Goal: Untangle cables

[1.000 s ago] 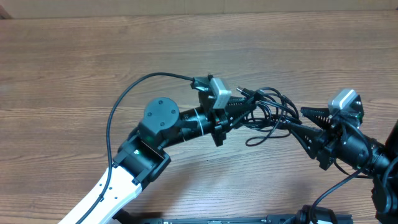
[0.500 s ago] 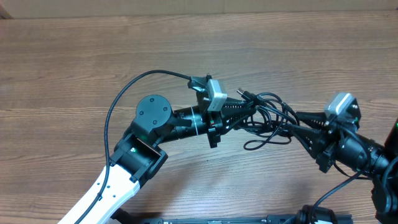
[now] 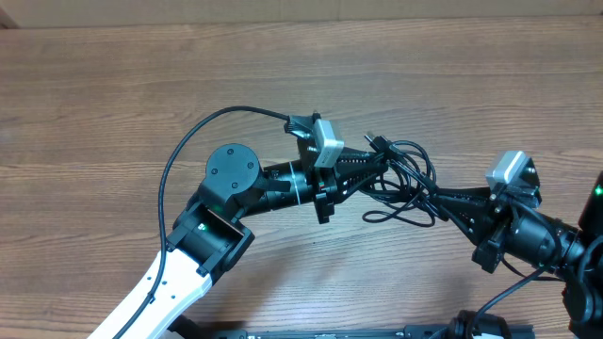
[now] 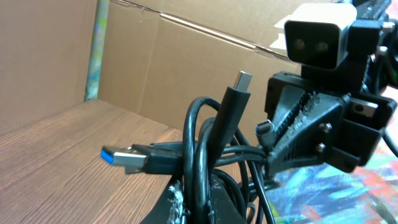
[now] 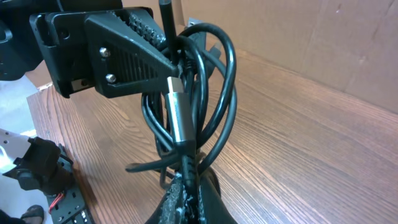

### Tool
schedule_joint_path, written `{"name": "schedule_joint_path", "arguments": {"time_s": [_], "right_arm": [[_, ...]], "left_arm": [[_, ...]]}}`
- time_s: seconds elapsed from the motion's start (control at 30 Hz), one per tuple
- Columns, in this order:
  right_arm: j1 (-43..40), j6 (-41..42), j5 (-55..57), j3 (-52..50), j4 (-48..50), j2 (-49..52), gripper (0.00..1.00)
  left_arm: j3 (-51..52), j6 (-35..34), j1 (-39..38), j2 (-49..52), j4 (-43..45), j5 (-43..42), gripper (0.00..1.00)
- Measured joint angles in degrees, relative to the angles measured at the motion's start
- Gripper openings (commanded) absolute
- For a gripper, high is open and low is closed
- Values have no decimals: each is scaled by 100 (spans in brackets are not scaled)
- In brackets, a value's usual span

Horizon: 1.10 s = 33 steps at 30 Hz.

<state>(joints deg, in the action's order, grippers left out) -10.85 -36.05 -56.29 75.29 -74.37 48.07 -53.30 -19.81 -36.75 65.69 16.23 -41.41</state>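
Observation:
The cables (image 3: 405, 179) are a tangle of thin black cords held up between my two grippers above the wooden table. My left gripper (image 3: 382, 168) is shut on the tangle's left side; in the left wrist view black loops (image 4: 202, 162) run between its fingers (image 4: 194, 205), with a silver-tipped plug (image 4: 242, 81) and a blue USB plug (image 4: 118, 155) sticking out. My right gripper (image 3: 435, 194) is shut on the tangle's right side; in the right wrist view a silver plug (image 5: 177, 115) and loops rise from its fingers (image 5: 189, 186).
The wooden table (image 3: 141, 85) stretches left and back. A thicker black arm wire (image 3: 188, 151) arcs over the left arm. A cardboard wall (image 4: 155, 56) stands behind the table. A dark base strip (image 3: 377, 331) lies at the front edge.
My right gripper has moved slightly toward the front edge of the table. My left gripper shifted slightly left half a second earlier and has since held still. One loop now hangs lower.

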Motion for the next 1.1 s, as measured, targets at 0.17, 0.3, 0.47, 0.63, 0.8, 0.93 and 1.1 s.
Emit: {"name": "schedule_joint_path", "arguments": {"time_s": [0.17,0.3,0.47,0.63,0.8,0.93,1.1], "right_arm": [[0,-44,-13,0,-33,0,22],[0,-17,-28,0,-72,0,14],[2,-20,-48,0,-74,-2,4],[0,-15,-48,0,-72,-2,4],[2,629,251,0,234,-2,4],[20,1921,1189,0,538,-2,4],[107,3480,2439,0,588,-7,4]], "left_arm": [[0,-149,0,0,133,74,4],[0,-260,0,0,164,118,4],[0,-387,0,0,160,116,4],[0,-407,0,0,118,114,4],[0,-407,0,0,111,120,4],[0,-535,-7,0,-81,356,4],[0,-999,-94,11,-302,675,4]]}}
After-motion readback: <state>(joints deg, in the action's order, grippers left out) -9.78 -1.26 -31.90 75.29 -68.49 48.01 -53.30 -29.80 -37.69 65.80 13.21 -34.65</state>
